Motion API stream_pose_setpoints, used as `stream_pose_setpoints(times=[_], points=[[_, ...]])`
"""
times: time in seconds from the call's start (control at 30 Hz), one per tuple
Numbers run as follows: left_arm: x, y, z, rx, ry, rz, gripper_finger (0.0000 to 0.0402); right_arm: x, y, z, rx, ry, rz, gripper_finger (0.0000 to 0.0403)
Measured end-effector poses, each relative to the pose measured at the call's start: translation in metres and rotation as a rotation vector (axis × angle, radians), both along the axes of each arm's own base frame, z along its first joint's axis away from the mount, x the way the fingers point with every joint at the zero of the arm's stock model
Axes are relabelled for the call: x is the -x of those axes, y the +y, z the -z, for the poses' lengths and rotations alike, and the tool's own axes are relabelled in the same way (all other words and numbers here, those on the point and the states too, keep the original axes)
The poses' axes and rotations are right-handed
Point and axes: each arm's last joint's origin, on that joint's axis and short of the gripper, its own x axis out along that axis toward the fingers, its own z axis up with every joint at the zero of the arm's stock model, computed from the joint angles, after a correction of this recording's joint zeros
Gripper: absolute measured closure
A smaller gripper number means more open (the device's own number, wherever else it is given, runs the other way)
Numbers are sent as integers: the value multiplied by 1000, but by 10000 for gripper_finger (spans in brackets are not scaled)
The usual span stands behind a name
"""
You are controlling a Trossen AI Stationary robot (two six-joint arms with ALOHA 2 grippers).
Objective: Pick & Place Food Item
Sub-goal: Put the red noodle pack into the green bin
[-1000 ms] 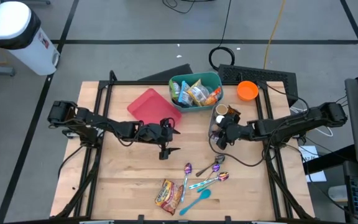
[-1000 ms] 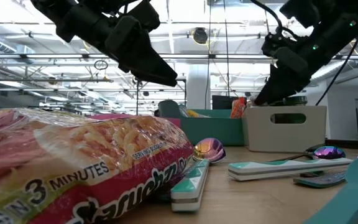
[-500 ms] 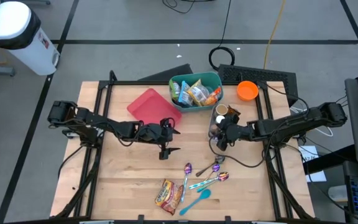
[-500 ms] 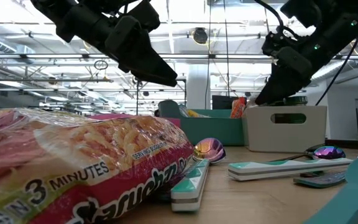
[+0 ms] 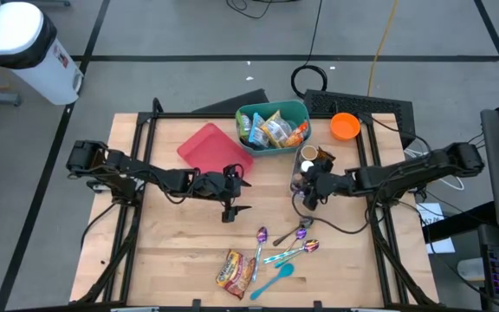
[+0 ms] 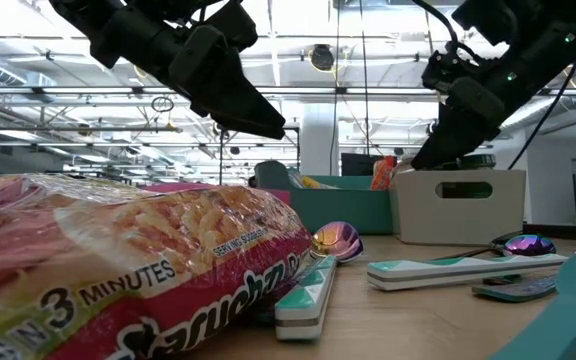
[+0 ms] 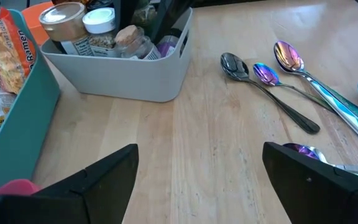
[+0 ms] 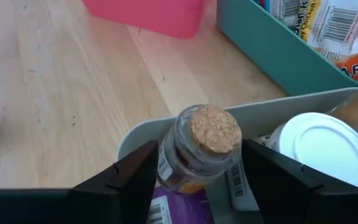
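Note:
A red noodle packet (image 5: 235, 269) lies flat near the table's front edge; it fills the low view's near left (image 6: 118, 270). My right gripper (image 8: 199, 152) hangs open over the near end of a grey bin (image 5: 308, 170). One finger stands on each side of a cork-stoppered jar (image 8: 204, 140) that stands upright in the bin. A thin gap shows at one finger; whether the other touches the jar, I cannot tell. My left gripper (image 7: 201, 152) hovers open above bare wood at the table's middle (image 5: 241, 191) and holds nothing.
A teal bin (image 5: 271, 128) of snack packets stands at the back, with a pink tray (image 5: 212, 147) to its left. An orange bowl (image 5: 345, 126) is at the back right. Several spoons (image 5: 286, 245) lie right of the noodle packet. More jars (image 7: 86, 28) fill the grey bin.

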Motion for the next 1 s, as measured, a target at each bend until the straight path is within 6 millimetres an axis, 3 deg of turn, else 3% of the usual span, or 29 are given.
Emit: stream_pose_setpoints(times=[0.2,0.5,0.67,1.0], points=[[0,0,0,0,0,0,50,10,-1,-7,-7,0,2,181],[0,0,0,0,0,0,50,21,-1,-28,-55,-132,-5,182],[0,0,0,1,0,0,50,22,1,-36,-119,-192,-81,185],[0,0,0,3,0,0,50,18,18,-44,-77,-274,-212,188]])
